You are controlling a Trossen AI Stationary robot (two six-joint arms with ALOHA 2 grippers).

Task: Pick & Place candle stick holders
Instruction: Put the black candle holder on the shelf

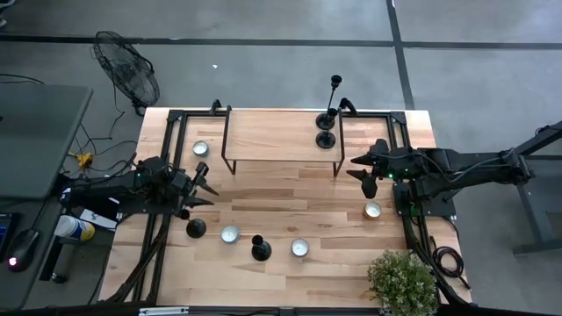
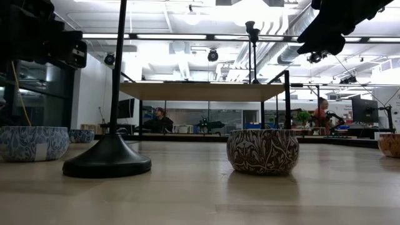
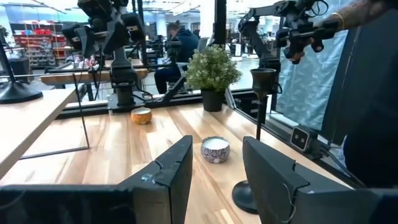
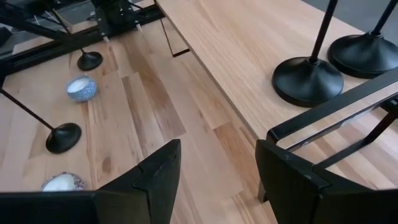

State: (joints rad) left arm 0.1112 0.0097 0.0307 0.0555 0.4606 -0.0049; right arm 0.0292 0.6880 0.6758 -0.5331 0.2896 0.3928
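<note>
Two black candle stick holders (image 1: 196, 228) (image 1: 261, 250) stand on their round bases on the table near its front. Two more (image 1: 327, 139) (image 1: 332, 114) stand on the right end of a raised wooden shelf (image 1: 272, 136); the right wrist view shows their bases (image 4: 308, 81) (image 4: 364, 55). My left gripper (image 1: 209, 186) hovers open at the table's left, pointing level toward the right, with a holder's stem (image 3: 258, 124) ahead beside it. My right gripper (image 1: 354, 167) hovers open at the right, just off the shelf's right end, tipped downward (image 4: 217, 180).
Small patterned bowls (image 1: 201, 147) (image 1: 230, 233) (image 1: 299, 247) (image 1: 373, 210) stand on the table. A potted plant (image 1: 404, 281) is at the near right corner. The shelf's black metal legs (image 1: 226, 145) stand behind the open middle of the table.
</note>
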